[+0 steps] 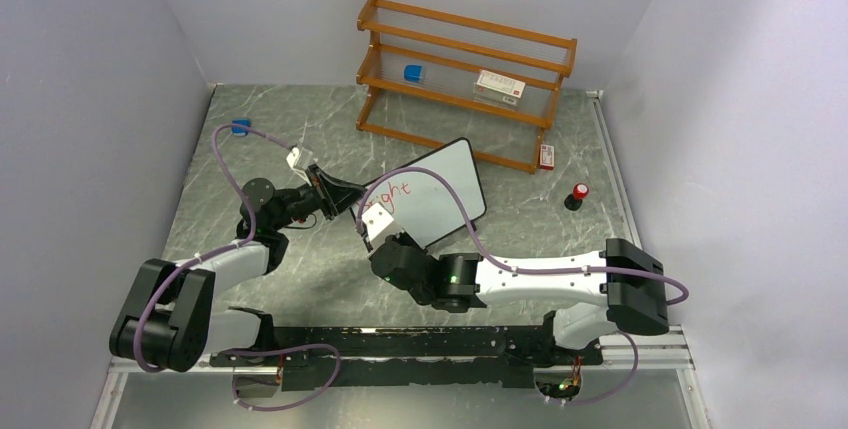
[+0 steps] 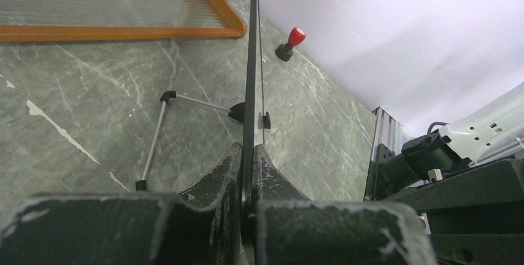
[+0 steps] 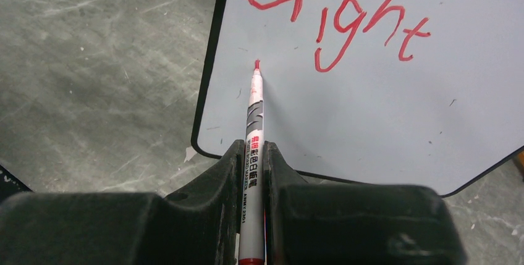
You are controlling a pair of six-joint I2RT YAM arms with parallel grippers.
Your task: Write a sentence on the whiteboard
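One whiteboard (image 1: 440, 194) in left gripper (image 2: 248, 154), one marker (image 3: 255, 110) in right gripper (image 3: 252, 151)

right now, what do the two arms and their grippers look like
Both arms have white links with black joint blocks: left arm, right arm. A purple cable loops along each. The left gripper and right gripper have black wedge fingers with scuffed, chipped edges. A small green light glows on the right arm.

Smooth white whiteboard (image 3: 371, 123), varnished wooden shelf (image 1: 465, 79), matt marbled tabletop (image 1: 300, 279), scuffed black, perhaps plastic, right hand (image 3: 252, 151)
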